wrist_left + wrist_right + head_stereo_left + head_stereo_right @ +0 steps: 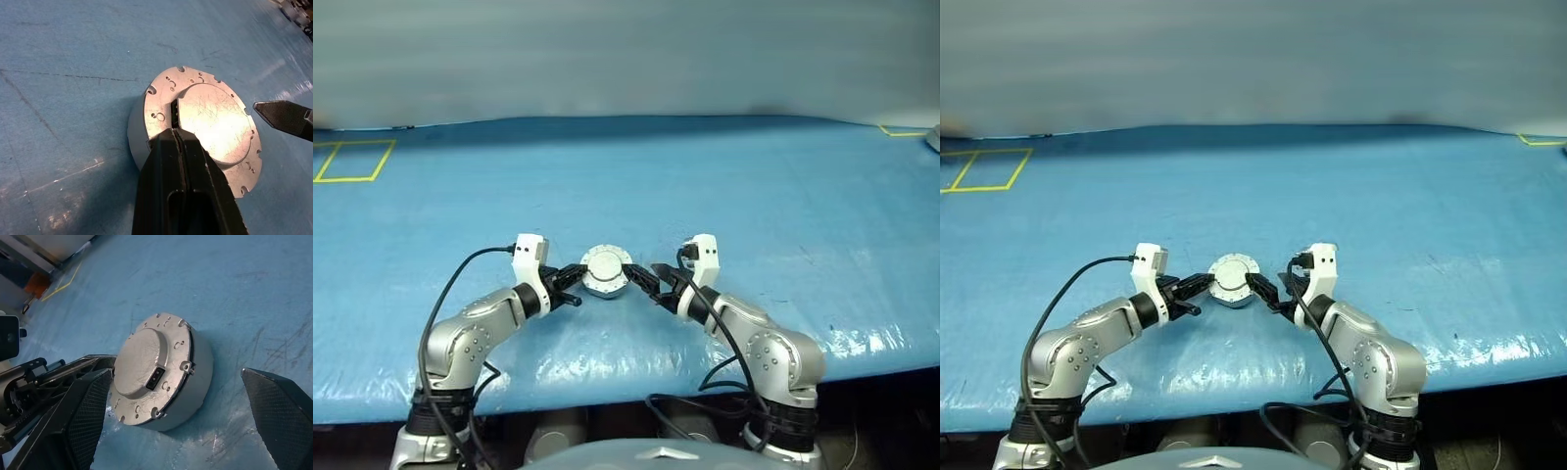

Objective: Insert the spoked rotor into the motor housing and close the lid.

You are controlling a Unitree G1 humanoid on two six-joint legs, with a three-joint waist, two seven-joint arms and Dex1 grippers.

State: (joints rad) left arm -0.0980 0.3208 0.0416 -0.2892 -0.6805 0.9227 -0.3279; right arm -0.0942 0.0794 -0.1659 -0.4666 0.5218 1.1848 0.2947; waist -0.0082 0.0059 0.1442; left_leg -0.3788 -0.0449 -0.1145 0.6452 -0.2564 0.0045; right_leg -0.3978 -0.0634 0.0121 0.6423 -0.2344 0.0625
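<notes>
— Near table edge, centre of blue sheet: motor housing (605,281) with lid (146,363) resting on top, plain face up, raised circle showing. Dark gap between lid and housing rim along one side; small dark rectangular slot at edge of raised circle.

— Spoked rotor?

— Hidden under lid if inside; cannot tell.

— Left gripper (570,281)?

— Sits at 9 o'clock of housing, black fingers (183,186) pressed together, nothing between them. Tips lying over lid's edge in left wrist view, close to dark slot; touching or just above, cannot tell.

— Right gripper (642,277)?

— Sits at 3 o'clock of housing, fingers spread wide, holding nothing. Right wrist view: one textured pad (85,418) on one side of housing, other pad well off to other side, both apart from metal. One right fingertip seen in left wrist view, just beyond lid's rim, clear of it.

— Surroundings?

— Blue table cover (754,196), wrinkled and shiny toward near edge, faint scratches around housing. Yellow tape outline (352,162) at 10 o'clock, far corner; another yellow tape corner (901,130) at 2 o'clock. Both well apart from housing.
</notes>
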